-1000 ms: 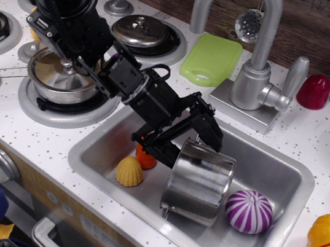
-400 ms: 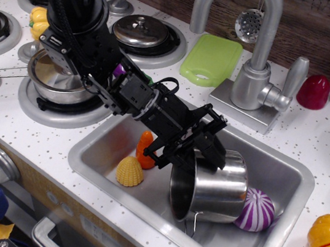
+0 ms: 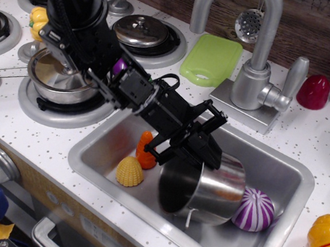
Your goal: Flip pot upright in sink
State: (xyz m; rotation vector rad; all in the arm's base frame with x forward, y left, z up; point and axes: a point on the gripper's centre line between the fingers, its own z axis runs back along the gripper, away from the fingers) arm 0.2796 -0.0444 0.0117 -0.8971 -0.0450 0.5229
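The shiny steel pot (image 3: 204, 191) lies tilted on its side in the sink (image 3: 271, 245), its dark mouth facing the front left and a wire handle hanging at its lower edge. My black gripper (image 3: 201, 151) is shut on the pot's upper rim and holds it just off the basin floor. The pot's right side touches a purple-and-white striped toy vegetable (image 3: 254, 209). The fingertips are partly hidden behind the pot's rim.
A yellow toy vegetable (image 3: 129, 171) and an orange one (image 3: 145, 150) lie at the sink's left. The faucet (image 3: 255, 62) stands behind the sink, with a green board (image 3: 212, 59) beside it. A lidded steel pot (image 3: 60, 77) sits on the left burner. A yellow toy (image 3: 328, 242) lies on the right.
The pot has rolled a little while lying on its side, its mouth swinging toward the front left. The gripper rotated with it and shifted slightly right and to the front.
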